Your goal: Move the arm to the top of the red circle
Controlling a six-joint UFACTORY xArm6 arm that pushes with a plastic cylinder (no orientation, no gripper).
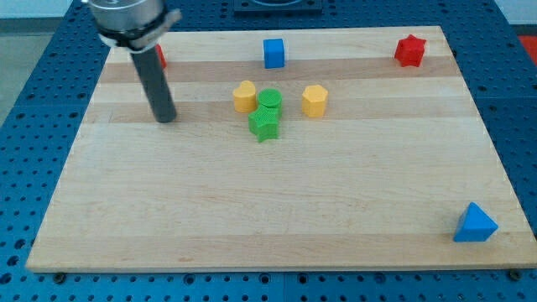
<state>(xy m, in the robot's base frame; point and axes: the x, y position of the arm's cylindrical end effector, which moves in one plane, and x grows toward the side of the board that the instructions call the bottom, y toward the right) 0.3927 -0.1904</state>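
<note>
The red circle is mostly hidden behind my rod at the view's top left; only a red sliver shows at the rod's right side. My tip rests on the wooden board, below the red circle in the view and left of the middle cluster of blocks.
A blue cube sits at top centre. A red star is at top right. A yellow block, a green circle, a green star and a yellow hexagon cluster in the middle. A blue triangle lies at bottom right.
</note>
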